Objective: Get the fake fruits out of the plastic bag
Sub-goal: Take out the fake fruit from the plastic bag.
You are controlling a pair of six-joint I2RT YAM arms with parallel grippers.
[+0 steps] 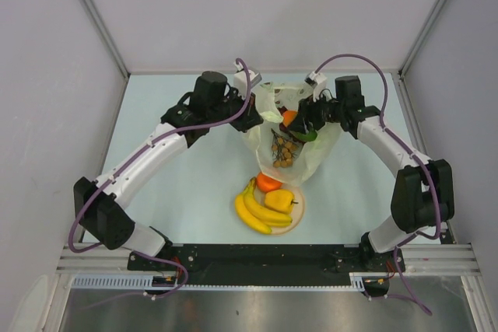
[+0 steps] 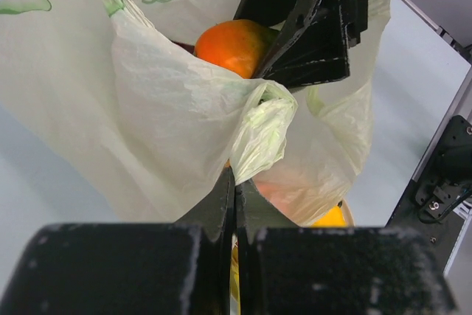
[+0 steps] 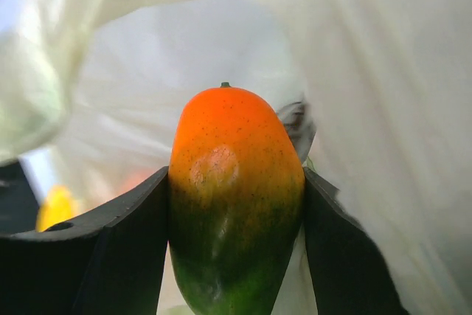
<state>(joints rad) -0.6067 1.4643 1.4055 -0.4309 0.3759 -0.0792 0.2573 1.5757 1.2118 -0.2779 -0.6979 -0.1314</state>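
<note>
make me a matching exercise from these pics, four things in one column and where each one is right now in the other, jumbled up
Things
1. mango
2. banana bunch
3. grape bunch
4. plastic bag

Where it is
A. lying on the plate
B. its edge pinched in the shut left pincer
C. gripped between the fingers of the right pincer
D. down inside the bag, showing through its open mouth

Pairs: 1-C, 2-A, 3-D, 4-B
</note>
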